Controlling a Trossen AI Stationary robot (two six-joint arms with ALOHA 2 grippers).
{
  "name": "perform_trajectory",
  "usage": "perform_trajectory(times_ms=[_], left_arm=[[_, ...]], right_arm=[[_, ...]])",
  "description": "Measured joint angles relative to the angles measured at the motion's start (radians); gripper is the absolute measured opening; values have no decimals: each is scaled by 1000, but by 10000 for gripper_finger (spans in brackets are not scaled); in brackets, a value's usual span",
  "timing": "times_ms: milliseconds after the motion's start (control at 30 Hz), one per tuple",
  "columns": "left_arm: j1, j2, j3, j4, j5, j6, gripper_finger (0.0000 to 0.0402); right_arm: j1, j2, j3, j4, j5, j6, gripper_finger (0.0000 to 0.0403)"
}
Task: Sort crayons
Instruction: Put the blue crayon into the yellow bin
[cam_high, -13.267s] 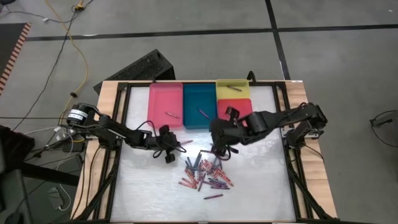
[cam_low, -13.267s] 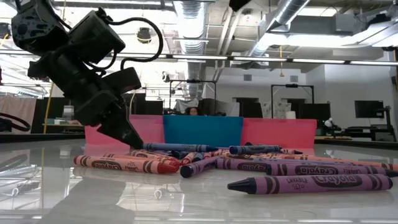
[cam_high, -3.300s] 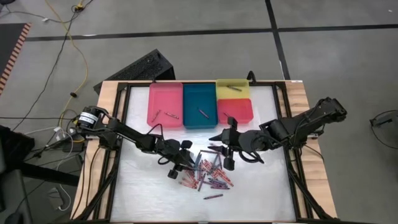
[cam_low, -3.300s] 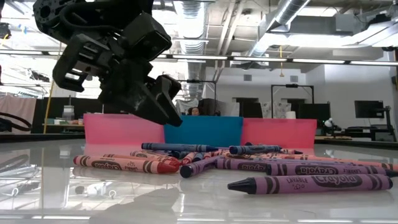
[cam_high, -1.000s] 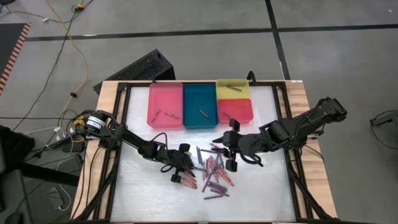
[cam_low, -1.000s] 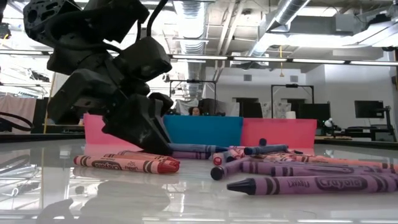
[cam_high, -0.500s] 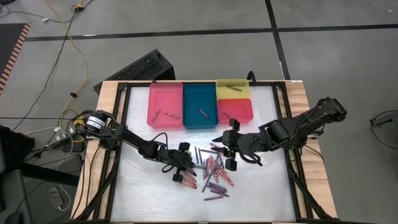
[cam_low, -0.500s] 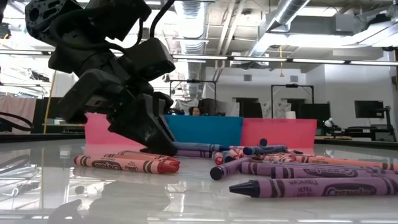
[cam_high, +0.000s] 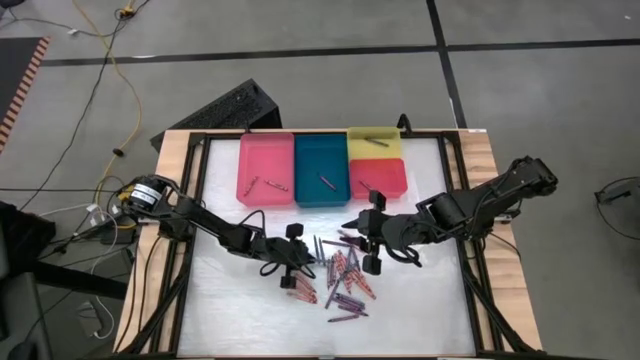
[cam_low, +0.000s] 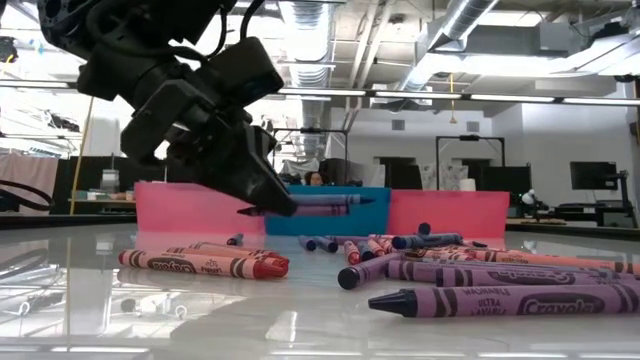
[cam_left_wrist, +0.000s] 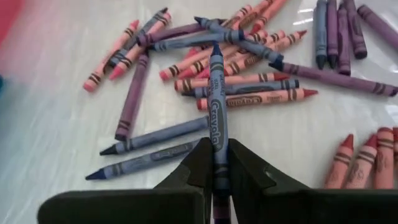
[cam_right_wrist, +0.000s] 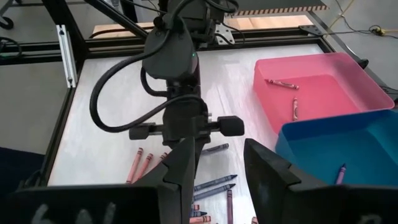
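A loose pile of crayons (cam_high: 345, 277) lies mid-table in red, pink, purple and blue, and a few red ones (cam_high: 301, 291) lie at its left edge. My left gripper (cam_high: 303, 262) hovers over the pile's left side, shut on one blue crayon (cam_left_wrist: 216, 93). In the low view that crayon (cam_low: 325, 203) juts out of the gripper above the table. My right gripper (cam_right_wrist: 221, 168) hangs open above the pile's far right side (cam_high: 371, 255), with nothing between its fingers. My left gripper pinches the blue crayon's rear part (cam_left_wrist: 216, 152) between its two fingers. The fingers slant down from the table's left and lie along the crayon. The pointed end (cam_left_wrist: 216, 48) sticks out ahead of the fingertips. The crayon is lifted clear of the pile, close to level.
Along the far edge stand a pink tray (cam_high: 262, 160), a teal tray (cam_high: 318, 155), a yellow tray (cam_high: 372, 148) and a red tray (cam_high: 385, 180), each holding one or two crayons. A black frame (cam_high: 196, 210) rims the white tabletop. Bare table lies at the near left.
My left gripper has risen off the table at the pile's left side and tipped closer to level. It carries the blue crayon, which was down among the pile and now hangs clear above it. The right arm has moved a little sideways and up, and its gripper has opened wider.
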Motion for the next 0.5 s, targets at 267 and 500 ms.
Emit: perform_trajectory(times_ms=[267,500], left_arm=[[0,0,0,-91,-33,-20,67],[0,0,0,-98,-28,-14,61]], right_arm=[[0,0,0,0,0,0,133],[0,0,0,1,0,0,133]])
